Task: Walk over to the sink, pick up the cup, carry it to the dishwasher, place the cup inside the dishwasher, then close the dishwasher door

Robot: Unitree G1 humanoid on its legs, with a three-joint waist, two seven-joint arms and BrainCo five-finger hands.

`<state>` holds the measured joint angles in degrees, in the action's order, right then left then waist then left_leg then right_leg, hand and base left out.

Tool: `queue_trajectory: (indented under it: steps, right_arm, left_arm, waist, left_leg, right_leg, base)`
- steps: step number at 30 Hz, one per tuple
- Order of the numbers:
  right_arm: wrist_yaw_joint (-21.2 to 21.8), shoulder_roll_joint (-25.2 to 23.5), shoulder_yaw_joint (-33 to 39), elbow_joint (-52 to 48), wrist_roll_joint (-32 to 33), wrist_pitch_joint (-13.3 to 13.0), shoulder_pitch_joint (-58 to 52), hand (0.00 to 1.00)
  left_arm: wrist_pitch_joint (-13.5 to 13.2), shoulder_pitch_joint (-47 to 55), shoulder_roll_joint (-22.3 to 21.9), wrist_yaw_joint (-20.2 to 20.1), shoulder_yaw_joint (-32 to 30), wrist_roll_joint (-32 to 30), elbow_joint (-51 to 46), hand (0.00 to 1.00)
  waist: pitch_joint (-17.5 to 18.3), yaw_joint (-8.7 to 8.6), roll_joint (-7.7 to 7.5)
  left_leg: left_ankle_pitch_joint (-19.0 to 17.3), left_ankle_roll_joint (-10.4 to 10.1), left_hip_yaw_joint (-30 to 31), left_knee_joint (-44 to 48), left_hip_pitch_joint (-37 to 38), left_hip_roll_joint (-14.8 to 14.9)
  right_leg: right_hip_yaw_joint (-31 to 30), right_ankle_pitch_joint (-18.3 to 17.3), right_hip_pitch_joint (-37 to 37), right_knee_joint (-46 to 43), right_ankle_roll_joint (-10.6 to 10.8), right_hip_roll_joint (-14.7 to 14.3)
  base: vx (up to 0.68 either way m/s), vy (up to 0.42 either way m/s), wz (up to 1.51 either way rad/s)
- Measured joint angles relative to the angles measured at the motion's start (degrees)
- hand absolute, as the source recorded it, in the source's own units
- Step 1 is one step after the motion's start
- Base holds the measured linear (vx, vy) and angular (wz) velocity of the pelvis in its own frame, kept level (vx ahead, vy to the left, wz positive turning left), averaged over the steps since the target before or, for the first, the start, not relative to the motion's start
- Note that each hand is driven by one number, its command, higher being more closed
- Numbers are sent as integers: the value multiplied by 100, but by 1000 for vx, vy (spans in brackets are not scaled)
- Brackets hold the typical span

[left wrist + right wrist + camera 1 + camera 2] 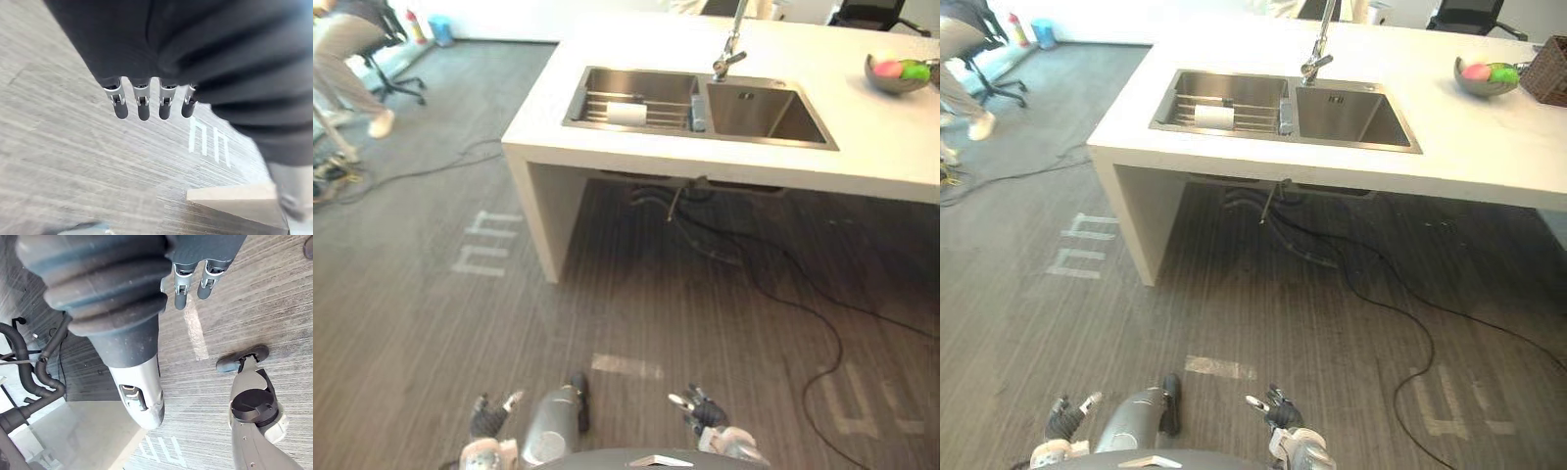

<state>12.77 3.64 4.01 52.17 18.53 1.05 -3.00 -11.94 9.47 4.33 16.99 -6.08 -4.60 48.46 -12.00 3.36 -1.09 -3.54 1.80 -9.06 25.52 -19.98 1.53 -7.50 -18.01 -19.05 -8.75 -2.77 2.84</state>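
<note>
A white cup [627, 113] lies on its side on a wire rack in the left basin of a steel double sink [744, 142], which is set into a white counter [538, 137] ahead of me. A tall faucet [731, 49] stands behind the divider between the basins. My left hand [489, 419] hangs low at the lower left, far from the sink, and its fingers [142, 103] are straight and hold nothing. My right hand [708, 416] hangs at the lower right, its fingers [181, 289] and thumb [142, 401] relaxed and empty.
A grey bowl of fruit [896, 73] sits on the counter's right end, beside a wicker basket [1547, 69]. Black cables [783, 294] trail over the carpet under and in front of the counter. At the far left a person [342, 59] sits on an office chair.
</note>
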Motion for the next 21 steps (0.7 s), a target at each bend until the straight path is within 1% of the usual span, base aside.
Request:
queue_trajectory:
  steps: [1, 2, 3, 4, 5, 6, 7, 8, 9, 10, 11, 12, 13, 14, 15, 16, 17, 18, 19, 20, 21]
  right_arm:
    - [-1, 19, -195, 144, 3, 68, 80, 0]
    - [1, 21, -238, 189, 7, 70, 113, 0]
    - [6, 26, -321, 282, 0, 70, 151, 0]
    - [49, 14, -333, 282, -41, 56, 149, 0]
    - [51, 8, -333, 301, -65, 56, 129, 0]
    - [62, -7, -340, 318, -102, 64, 60, 0]
    - [59, -55, -347, 346, -103, 69, 45, 0]
    - [65, -85, -369, 340, -102, 67, 43, 0]
    - [62, -84, -375, 325, -94, 68, 36, 0]
    - [53, -72, -371, 296, -91, 30, 32, 0]
    - [43, -44, -340, 263, -80, 22, 45, 0]
    - [45, 6, -337, 180, -63, -6, 55, 0]
    - [46, 28, -342, 112, -39, -12, 48, 0]
    - [44, 53, -329, 5, 10, -30, 70, 0]
    - [31, 87, -319, -68, 22, -25, 119, 0]
    - [25, 118, -312, -114, 22, -10, 127, 0]
    - [-44, 178, -281, -200, 30, -12, 128, 0]
    - [-133, 271, -279, -287, 33, 7, 151, 0]
    - [-174, 327, -281, -390, 31, 75, 128, 0]
    - [-180, 326, -276, -427, 31, 78, 86, 0]
    - [-197, 302, -279, -443, 19, 92, 15, 0]
  left_arm:
    - [-122, -164, 95, 281, 244, -145, 137, 0]
    - [-178, -195, 149, 402, 386, -190, 189, 0]
    - [-257, -256, 233, 645, 646, -272, 207, 0]
    - [-294, -388, 266, 796, 847, -335, 205, 0]
    - [-308, -482, 260, 864, 943, -363, 194, 0]
    - [-305, -615, 229, 915, 1167, -419, 65, 0]
    - [-295, -580, 209, 934, 1354, -547, -327, 0]
    - [-294, -554, 193, 940, 1420, -610, -526, 0]
    - [-264, -541, 168, 935, 1565, -766, -863, 0]
    - [-233, -569, 160, 932, 1656, -889, -1057, 0]
    - [-187, -577, 133, 954, 1765, -1019, -1258, 0]
    - [-128, -598, 131, 1020, 1884, -1156, -1535, 0]
    - [-83, -635, 136, 1029, 1952, -1189, -1689, 0]
    - [50, -808, 156, 1029, 2043, -1264, -1946, 0]
    - [271, -1039, 179, 1023, 2089, -1340, -2167, 0]
    - [375, -1161, 187, 1016, 2108, -1368, -2268, 0]
    - [521, -1347, 196, 1014, 2169, -1416, -2428, 0]
    - [716, -1548, 234, 997, 2172, -1505, -2790, 0]
    - [865, -1686, 303, 1027, 2162, -1659, -3251, 0]
    - [938, -1720, 355, 1013, 2148, -1750, -3490, 0]
    - [1052, -1769, 517, 1014, 2222, -2019, -3962, 0]
  waist:
    - [24, 0, -33]
    - [39, 1, -53]
    - [55, -16, -79]
    - [92, -46, -112]
    - [114, -62, -147]
    - [175, -69, -229]
    - [242, -70, -331]
    - [265, -86, -367]
    - [268, -175, -374]
    - [294, -201, -443]
    - [305, -206, -452]
    - [329, -255, -416]
    - [341, -295, -399]
    - [353, -382, -364]
    - [356, -442, -311]
    - [347, -450, -249]
    - [308, -505, -95]
    - [231, -607, 113]
    - [211, -679, 236]
    - [213, -689, 243]
    - [238, -678, 103]
  left_leg:
    - [68, 155, -48, -222, 124, -69]
    - [76, 170, -100, -312, 189, -99]
    - [9, 256, -196, -361, 309, -137]
    - [-105, 294, -213, -363, 407, -210]
    - [-125, 352, -235, -370, 475, -253]
    - [-253, 386, -270, -396, 648, -329]
    - [-413, 336, -370, -511, 891, -365]
    - [-473, 337, -396, -585, 1038, -381]
    - [-593, 367, -408, -730, 1337, -411]
    - [-647, 344, -461, -819, 1593, -436]
    - [-684, 348, -549, -933, 1892, -450]
    - [-729, 307, -588, -1121, 2228, -443]
    - [-737, 291, -587, -1203, 2349, -426]
    - [-755, 254, -534, -1319, 2508, -398]
    - [-767, 198, -461, -1400, 2633, -374]
    - [-777, 169, -435, -1406, 2689, -341]
    - [-828, 84, -352, -1373, 2758, -219]
    - [-905, -40, -211, -1358, 2883, -14]
    - [-1005, -200, -57, -1360, 2993, 154]
    - [-1088, -294, -15, -1328, 3045, 205]
    - [-1400, -461, 125, -1058, 3113, 255]
  right_leg:
    - [-85, 231, 121, -171, 102, 48]
    - [-140, 295, 175, -286, 191, 71]
    - [-153, 411, 266, -557, 258, 117]
    - [-156, 514, 339, -843, 326, 161]
    - [-165, 561, 365, -1008, 400, 189]
    - [-202, 683, 493, -1511, 625, 246]
    - [-240, 929, 814, -2319, 1324, 288]
    - [-274, 1163, 1018, -2775, 1793, 292]
    - [-191, 1559, 1506, -3919, 1971, 341]
    - [139, 1492, 1938, -4842, 1825, 534]
    - [607, 1244, 2309, -5517, 1313, 802]
    - [1090, 880, 2671, -5840, 782, 998]
    - [1242, 742, 2835, -5792, 705, 1021]
    - [1459, 485, 3169, -5349, 627, 1022]
    - [1632, 295, 3455, -4575, 588, 1019]
    - [1730, 247, 3546, -4127, 577, 1007]
    - [1924, 265, 3609, -3376, 550, 955]
    - [1981, 538, 3594, -2280, 538, 779]
    - [1802, 1069, 3482, -1135, 577, 626]
    - [1634, 1288, 3461, -719, 603, 590]
    - [1254, 1491, 3380, -397, 634, 593]
  base:
    - [387, 205, 9]
    - [365, 180, -8]
    - [355, 144, -12]
    - [354, 127, -6]
    - [350, 104, 2]
    - [404, 103, -16]
    - [335, 82, -30]
    - [378, 97, -45]
    - [245, 59, -35]
    - [360, 76, -43]
    - [279, 39, -43]
    - [252, 28, -32]
    - [244, -13, 0]
    - [256, -69, 28]
    - [300, -95, 29]
    - [348, -144, 28]
    - [378, -181, 36]
    - [446, -240, 61]
    - [372, -223, 64]
    - [389, -284, 62]
    - [400, -376, 52]
